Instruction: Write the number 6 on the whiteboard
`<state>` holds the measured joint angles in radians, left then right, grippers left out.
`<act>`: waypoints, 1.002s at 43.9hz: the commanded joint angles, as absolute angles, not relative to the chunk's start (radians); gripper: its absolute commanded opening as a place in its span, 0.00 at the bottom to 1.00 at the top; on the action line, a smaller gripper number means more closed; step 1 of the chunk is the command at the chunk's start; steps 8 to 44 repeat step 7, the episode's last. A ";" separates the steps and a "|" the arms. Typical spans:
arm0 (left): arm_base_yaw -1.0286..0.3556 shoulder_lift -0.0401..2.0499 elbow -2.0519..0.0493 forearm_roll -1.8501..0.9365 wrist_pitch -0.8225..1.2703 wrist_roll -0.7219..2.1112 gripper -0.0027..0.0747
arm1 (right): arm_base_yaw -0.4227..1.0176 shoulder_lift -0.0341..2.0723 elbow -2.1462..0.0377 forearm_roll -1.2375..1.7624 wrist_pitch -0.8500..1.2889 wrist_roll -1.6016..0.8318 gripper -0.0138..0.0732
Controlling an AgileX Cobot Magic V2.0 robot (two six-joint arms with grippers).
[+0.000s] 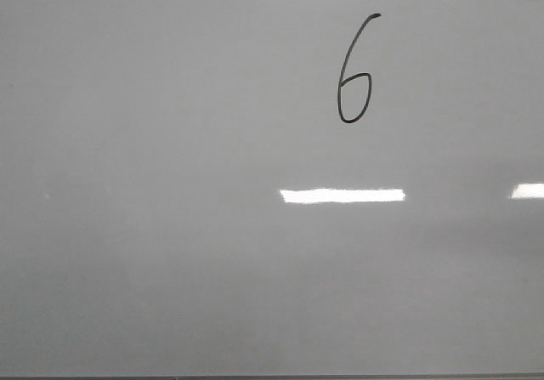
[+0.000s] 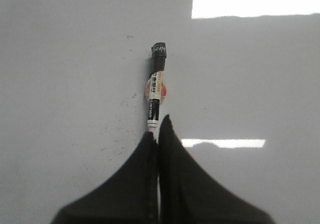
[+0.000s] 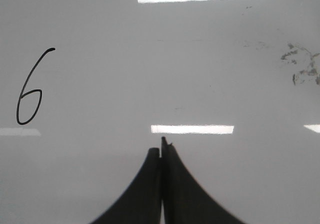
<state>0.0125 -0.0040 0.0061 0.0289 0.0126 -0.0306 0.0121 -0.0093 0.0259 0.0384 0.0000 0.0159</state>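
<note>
The whiteboard [image 1: 170, 184] is glossy pale grey and fills every view. The number 6 [image 1: 354, 78] is drawn in thin black line at the board's upper right in the front view. It also shows in the right wrist view [image 3: 30, 93]. My left gripper [image 2: 159, 126] is shut and empty, near a marker pen [image 2: 156, 83] with a black cap and a white and red label. The pen lies past the fingertips on the board. My right gripper [image 3: 161, 146] is shut and empty, apart from the digit. Neither gripper shows in the front view.
Bright rectangular light reflections [image 1: 342, 195] lie on the board. Grey smudges of old ink [image 3: 300, 66] mark the board in the right wrist view. Faint specks [image 2: 120, 103] lie beside the pen. The board's thin dark bottom edge [image 1: 272, 377] runs along the front.
</note>
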 commanded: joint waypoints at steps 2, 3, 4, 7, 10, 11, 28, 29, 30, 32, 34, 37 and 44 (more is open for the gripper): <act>0.014 -0.018 0.009 0.020 -0.070 -0.037 0.01 | 0.007 -0.031 0.022 0.029 -0.083 0.012 0.08; 0.014 -0.018 0.009 0.020 -0.070 -0.037 0.01 | 0.007 -0.031 0.022 0.029 -0.083 0.012 0.08; 0.014 -0.018 0.009 0.020 -0.070 -0.037 0.01 | 0.007 -0.031 0.022 0.029 -0.083 0.012 0.08; 0.014 -0.018 0.009 0.020 -0.070 -0.037 0.01 | 0.007 -0.031 0.022 0.029 -0.083 0.012 0.08; 0.014 -0.018 0.009 0.020 -0.070 -0.037 0.01 | 0.007 -0.031 0.022 0.029 -0.083 0.012 0.08; 0.014 -0.018 0.009 0.020 -0.070 -0.037 0.01 | 0.007 -0.031 0.022 0.029 -0.083 0.012 0.08; 0.014 -0.018 0.009 0.020 -0.070 -0.037 0.01 | 0.007 -0.031 0.022 0.029 -0.083 0.012 0.08; 0.014 -0.018 0.009 0.020 -0.070 -0.037 0.01 | 0.007 -0.031 0.022 0.029 -0.083 0.012 0.08; 0.014 -0.018 0.009 0.020 -0.070 -0.037 0.01 | 0.007 -0.031 0.022 0.029 -0.083 0.012 0.08; 0.014 -0.018 0.009 0.020 -0.070 -0.037 0.01 | 0.007 -0.031 0.022 0.029 -0.083 0.012 0.08; 0.014 -0.018 0.009 0.020 -0.070 -0.037 0.01 | 0.007 -0.031 0.022 0.029 -0.083 0.012 0.08; 0.014 -0.018 0.009 0.020 -0.070 -0.037 0.01 | 0.007 -0.031 0.022 0.029 -0.083 0.012 0.08; 0.014 -0.018 0.009 0.020 -0.070 -0.037 0.01 | 0.007 -0.031 0.022 0.029 -0.083 0.012 0.08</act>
